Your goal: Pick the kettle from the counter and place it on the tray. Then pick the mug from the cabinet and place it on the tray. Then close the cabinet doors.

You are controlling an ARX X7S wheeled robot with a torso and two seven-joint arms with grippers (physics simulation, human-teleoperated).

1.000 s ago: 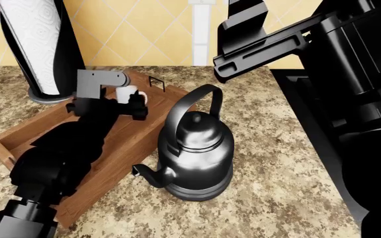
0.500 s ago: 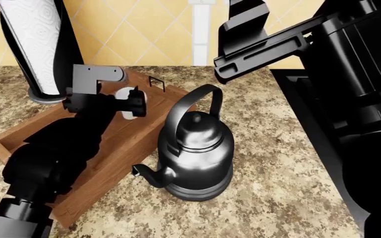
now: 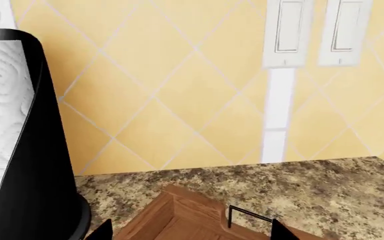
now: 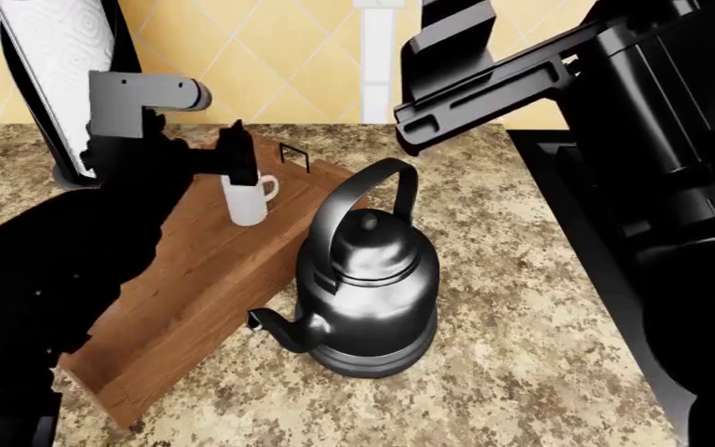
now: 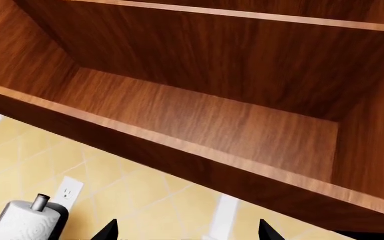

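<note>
Since the earlier frame the left gripper [image 4: 236,154] has lifted off the small white cylindrical mug [image 4: 246,199] and drawn back toward the upper left of the head view. The mug now stands upright and free on the floor of the rectangular brown wooden tray [image 4: 196,279], near its far end with the black wire handle [image 4: 294,155]. The gripper's dark fingers hang just above the mug's rim, parted and holding nothing; in the left wrist view only two fingertips [image 3: 280,231] show at the bottom edge, well apart.

The glossy black-silver kettle [image 4: 370,279] with the tall arched handle stands on the beige and brown speckled counter [image 4: 519,372], at the centre of the head view, just beside the tray's right long side, spout toward the lower left.

The right gripper [image 5: 186,230] is raised at the upper right of the head view. Its wrist view looks into the open brown wooden cabinet [image 5: 199,120], and its two fingertips at the bottom edge stand wide apart, gripping nothing.

A black holder with a white paper-towel roll [image 4: 53,74] stands at the upper left, against the yellow tiled wall [image 3: 178,100].
</note>
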